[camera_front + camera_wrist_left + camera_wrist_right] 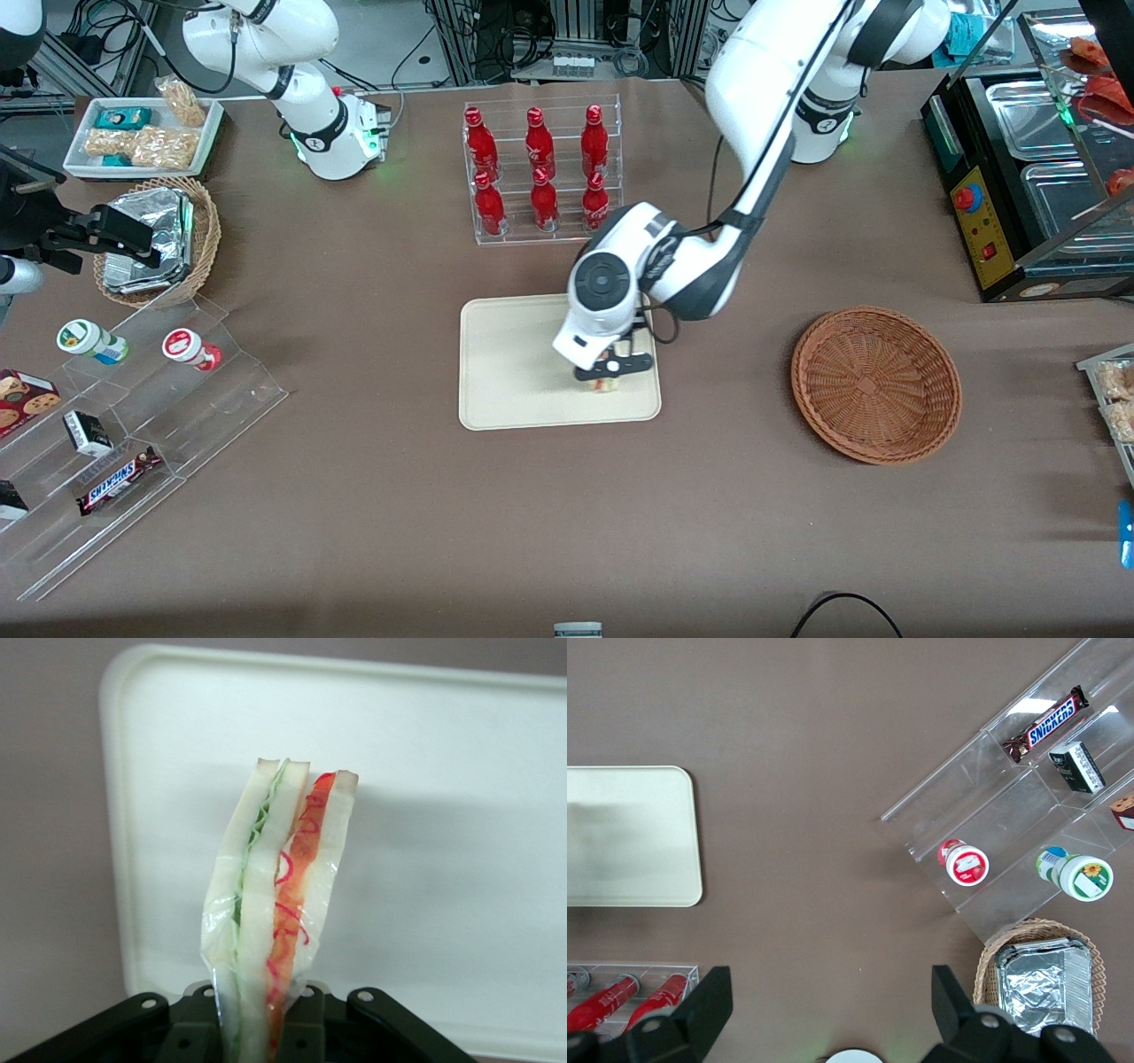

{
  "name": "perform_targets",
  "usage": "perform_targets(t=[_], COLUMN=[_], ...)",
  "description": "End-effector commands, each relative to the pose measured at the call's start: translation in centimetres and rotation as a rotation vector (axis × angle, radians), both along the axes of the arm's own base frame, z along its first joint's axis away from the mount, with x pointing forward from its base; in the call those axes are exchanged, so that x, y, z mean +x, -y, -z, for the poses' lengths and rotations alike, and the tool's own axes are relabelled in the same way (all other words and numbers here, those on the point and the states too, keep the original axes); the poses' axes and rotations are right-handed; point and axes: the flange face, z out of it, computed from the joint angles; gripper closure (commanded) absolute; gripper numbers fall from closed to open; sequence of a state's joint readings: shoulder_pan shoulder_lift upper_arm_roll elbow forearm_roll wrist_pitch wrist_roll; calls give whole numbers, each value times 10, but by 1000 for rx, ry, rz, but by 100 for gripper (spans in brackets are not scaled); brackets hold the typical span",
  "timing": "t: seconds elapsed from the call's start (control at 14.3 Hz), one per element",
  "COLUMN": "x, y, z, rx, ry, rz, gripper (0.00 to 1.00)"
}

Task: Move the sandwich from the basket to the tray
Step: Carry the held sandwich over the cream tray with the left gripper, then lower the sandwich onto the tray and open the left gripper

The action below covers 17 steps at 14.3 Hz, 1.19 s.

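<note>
Your gripper [613,372] hangs low over the tray [505,372], above the part of it lying toward the working arm's end and nearer the front camera, and it is pinching the sandwich [607,384]. In the left wrist view you can see the sandwich [270,921] clamped between the black fingers [372,1028] by one end, its edge turned to the camera: pale bread slices with a green layer and a red-orange layer, wrapped in clear film, with the cream surface of the tray [443,815] under it. Whether the sandwich already touches the tray you cannot tell. Out from there, the reddish-brown basket [875,383] sits on the brown table [354,532] well apart from the tray, toward the working arm's end, with nothing in it. Farther from the front camera than the tray, a clear rack holds six red bottles [536,168]. Toward the parked arm's end you have a tan wicker basket [199,235] with foil packets and a stepped clear display [133,416] of snacks.
</note>
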State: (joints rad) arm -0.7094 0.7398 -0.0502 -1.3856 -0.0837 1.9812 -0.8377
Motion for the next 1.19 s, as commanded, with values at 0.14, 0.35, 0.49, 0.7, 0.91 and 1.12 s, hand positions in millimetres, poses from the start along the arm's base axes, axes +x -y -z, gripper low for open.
perform_targets(t=[0.14, 0.35, 0.49, 0.7, 0.91, 1.12], x=[-10, -16, -17, -10, -10, -2], y=[45, 51, 51, 48, 43, 11], z=[20, 34, 37, 18, -35, -95], rx=[-57, -57, -53, -68, -70, -39], ry=[41, 44, 39, 50, 65, 54], rz=[-57, -53, -73, -91, -85, -72], gripper=[97, 94, 87, 0, 0, 0])
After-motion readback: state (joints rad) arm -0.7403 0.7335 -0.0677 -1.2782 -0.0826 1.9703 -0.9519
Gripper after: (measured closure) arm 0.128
